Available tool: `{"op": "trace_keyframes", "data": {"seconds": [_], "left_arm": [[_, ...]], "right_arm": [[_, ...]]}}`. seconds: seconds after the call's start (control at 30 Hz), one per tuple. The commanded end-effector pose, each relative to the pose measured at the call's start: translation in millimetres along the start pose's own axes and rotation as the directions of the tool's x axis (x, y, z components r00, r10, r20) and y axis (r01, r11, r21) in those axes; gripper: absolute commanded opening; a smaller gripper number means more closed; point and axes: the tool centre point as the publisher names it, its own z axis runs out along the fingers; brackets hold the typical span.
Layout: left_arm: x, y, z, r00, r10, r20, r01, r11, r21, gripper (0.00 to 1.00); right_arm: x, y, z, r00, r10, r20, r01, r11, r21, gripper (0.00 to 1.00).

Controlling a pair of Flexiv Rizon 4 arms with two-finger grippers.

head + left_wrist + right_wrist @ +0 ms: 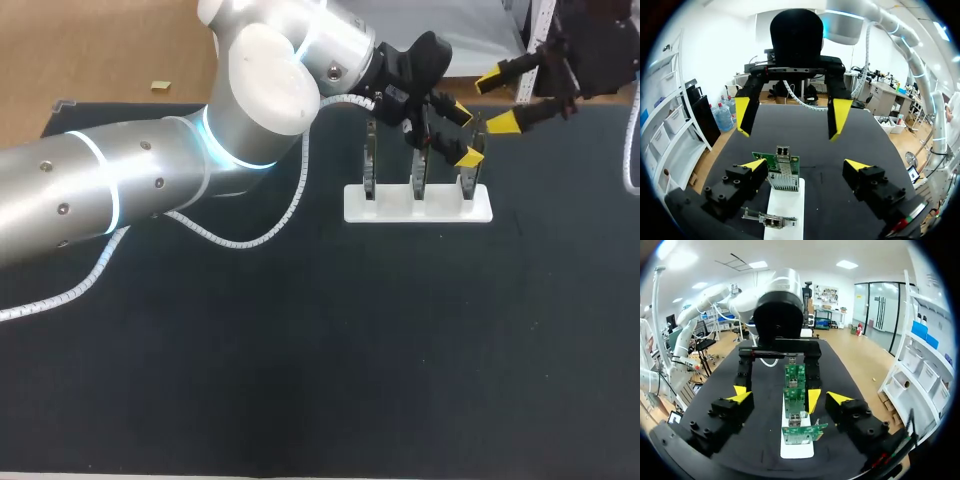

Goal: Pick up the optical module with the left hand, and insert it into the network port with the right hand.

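Neither gripper holds anything, pickup already done. L gripper [805, 165] fingers spread, straddling green circuit board w/ metal network port [783, 171], upright in white slotted stand [785, 206]. R gripper [791, 117] also spread, just beyond. Optical module: in the port. Insertion done.

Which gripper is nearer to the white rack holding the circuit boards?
Left. The left gripper sits over the right end of the white rack; the right gripper hangs beyond that end, farther from it.
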Motion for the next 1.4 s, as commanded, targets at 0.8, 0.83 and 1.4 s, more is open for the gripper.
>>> {"op": "trace_keyframes", "data": {"seconds": [0.8, 0.83, 1.4], "left_arm": [[-1.7, 4.1, 0.9, 1.000, -0.001, -0.007, 0.001, 1.000, 0.008, 1.00], [-1.7, 4.1, 0.9, 1.000, -0.001, -0.007, 0.001, 1.000, 0.008, 1.00], [-1.7, 4.1, 0.9, 1.000, -0.001, -0.007, 0.001, 1.000, 0.008, 1.00]], "right_arm": [[1.3, -4.5, 1.6, 1.000, -0.013, 0.009, 0.013, 1.000, -0.011, 0.00], [1.1, -4.8, 2.1, 1.000, -0.014, 0.008, 0.014, 1.000, -0.013, 0.00], [7.0, -7.9, 7.3, 1.000, -0.005, -0.023, 0.004, 0.999, -0.045, 0.00]]}}
